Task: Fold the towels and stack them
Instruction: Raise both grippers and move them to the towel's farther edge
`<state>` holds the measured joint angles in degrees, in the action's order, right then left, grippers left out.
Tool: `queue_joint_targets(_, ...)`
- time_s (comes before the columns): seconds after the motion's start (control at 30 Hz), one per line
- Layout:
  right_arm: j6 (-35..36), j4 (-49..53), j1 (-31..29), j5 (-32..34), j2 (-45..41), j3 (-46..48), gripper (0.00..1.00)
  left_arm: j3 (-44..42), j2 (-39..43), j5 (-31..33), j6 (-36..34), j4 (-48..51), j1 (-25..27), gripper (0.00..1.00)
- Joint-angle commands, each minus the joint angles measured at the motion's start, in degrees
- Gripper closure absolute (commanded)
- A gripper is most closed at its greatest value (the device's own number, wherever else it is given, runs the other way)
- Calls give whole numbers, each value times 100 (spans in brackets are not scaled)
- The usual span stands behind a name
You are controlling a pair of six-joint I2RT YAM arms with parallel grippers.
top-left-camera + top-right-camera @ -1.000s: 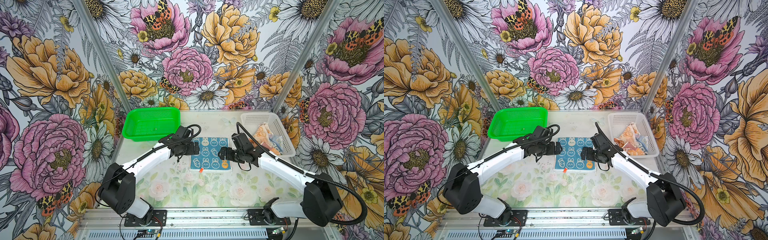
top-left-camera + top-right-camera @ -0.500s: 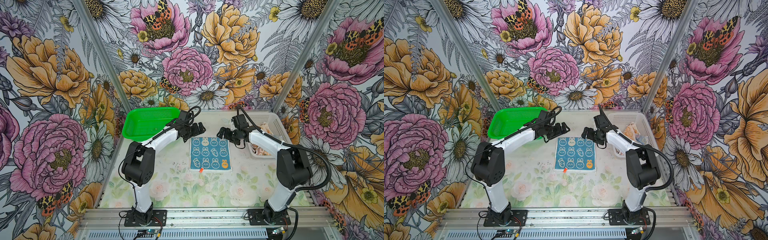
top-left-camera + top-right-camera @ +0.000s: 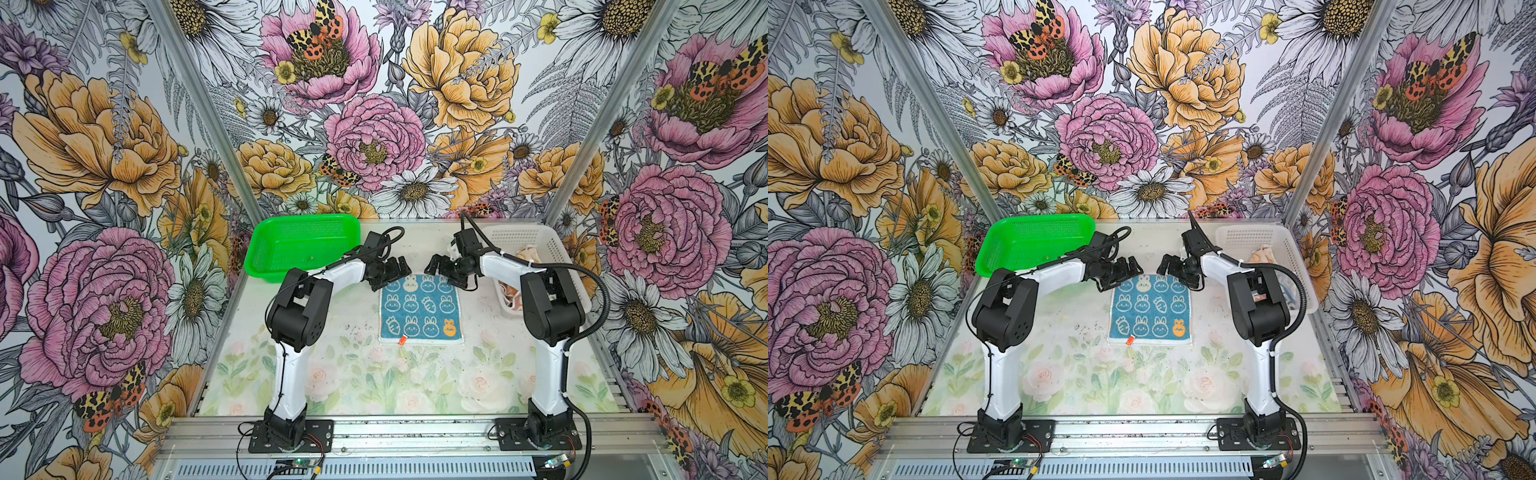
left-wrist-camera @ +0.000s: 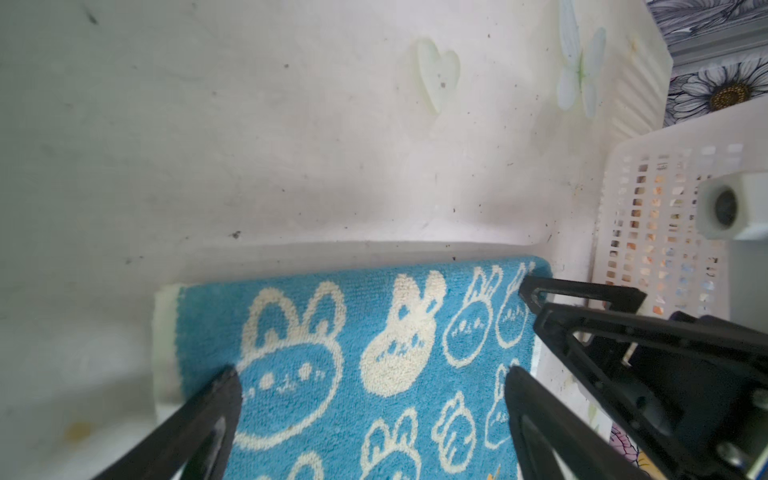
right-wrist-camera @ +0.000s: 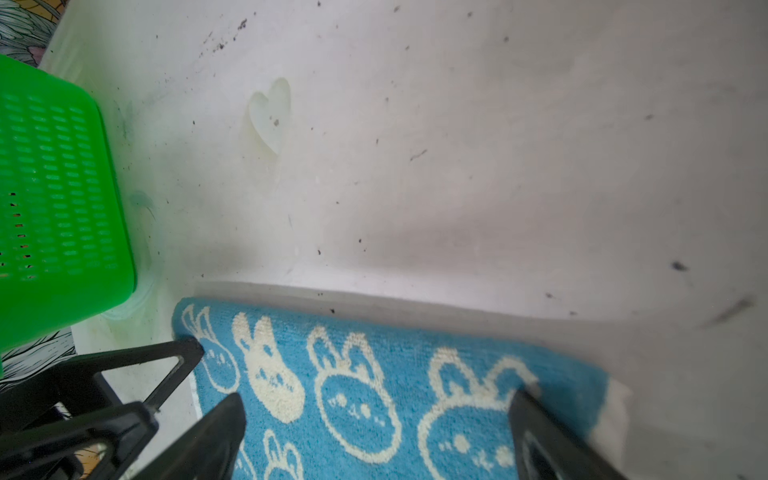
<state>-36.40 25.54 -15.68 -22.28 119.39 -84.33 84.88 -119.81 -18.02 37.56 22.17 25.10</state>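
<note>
Over far corners of the blue towel (image 3: 419,309), left hand (image 3: 397,272) and right hand (image 3: 439,270) hang spread, empty; soft, light terry probably wants corner pinches.

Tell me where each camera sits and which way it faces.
Top views: overhead behind the robot, looking down at the table, blue towel, green basket, white basket; both arms show.
Left wrist: on the left arm, facing the towel's far edge; open left gripper shows.
Right wrist: same from the right arm; open right gripper shows.
Shared: all show the towel.
</note>
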Motion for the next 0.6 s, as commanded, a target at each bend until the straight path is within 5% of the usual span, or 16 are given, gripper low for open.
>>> queue_joint_targets(0.0, 223, -93, 94, -22, 206, -94, 1, 29, -93, 145, -176, -127, -42, 1)
queue_joint_targets(0.2, 471, 65, 104, -79, -224, -208, 1, 321, -102, 221, -412, 156, 39, 1)
queue_joint_targets(0.57, 1519, 1184, 198, 1087, -241, -713, 1, 1212, 145, 606, -1277, 1139, 26, 1)
